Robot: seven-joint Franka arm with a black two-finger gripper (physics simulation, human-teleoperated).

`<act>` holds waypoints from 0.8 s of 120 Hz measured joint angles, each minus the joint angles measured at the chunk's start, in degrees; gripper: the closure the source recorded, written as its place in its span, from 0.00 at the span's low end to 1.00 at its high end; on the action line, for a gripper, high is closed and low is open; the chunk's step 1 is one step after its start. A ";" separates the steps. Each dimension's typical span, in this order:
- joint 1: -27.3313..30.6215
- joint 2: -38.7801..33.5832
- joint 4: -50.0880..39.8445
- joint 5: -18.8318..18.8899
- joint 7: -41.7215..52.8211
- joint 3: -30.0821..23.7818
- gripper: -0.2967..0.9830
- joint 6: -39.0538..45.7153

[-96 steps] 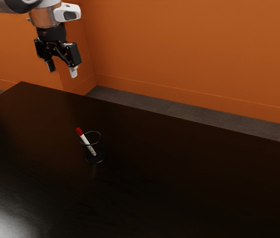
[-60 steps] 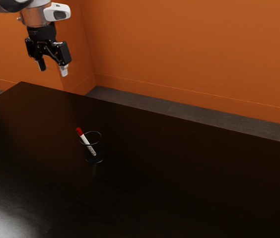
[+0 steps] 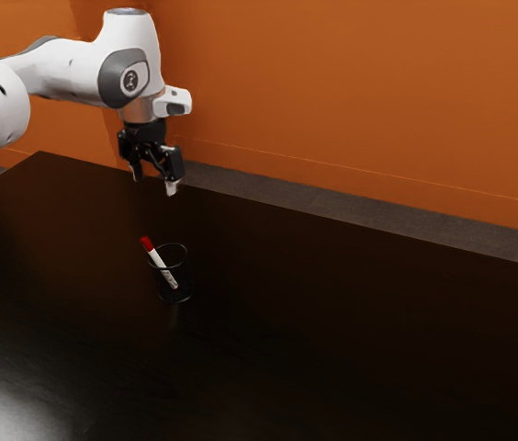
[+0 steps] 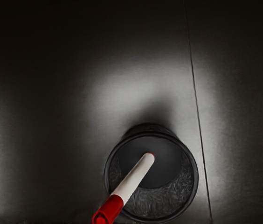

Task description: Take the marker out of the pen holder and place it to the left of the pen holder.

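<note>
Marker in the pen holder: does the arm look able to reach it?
Likely yes: the open claw hangs higher than the marker, whose red end sticks out past the rim of the pen holder; I see nothing in the way.

Looks like glossy wood on the table (image 3: 351, 322), rough inside the holder (image 4: 169, 200), smooth plastic on the marker (image 4: 134, 178), and matt on the wall (image 3: 351, 83).

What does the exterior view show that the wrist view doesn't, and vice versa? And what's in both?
Exterior view: the arm, the open gripper above the table, the orange wall and the floor.
Wrist view: a thin dark line running across the table.
Both: the table and the marker leaning in the pen holder, red end sticking out past the rim.
</note>
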 joint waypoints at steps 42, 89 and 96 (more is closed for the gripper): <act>2.37 3.92 -8.80 -1.29 5.45 -0.11 0.23 8.93; 1.86 3.37 -12.98 -1.99 8.68 0.05 0.31 10.99; 1.83 3.25 -13.15 -2.01 8.96 0.07 0.36 10.93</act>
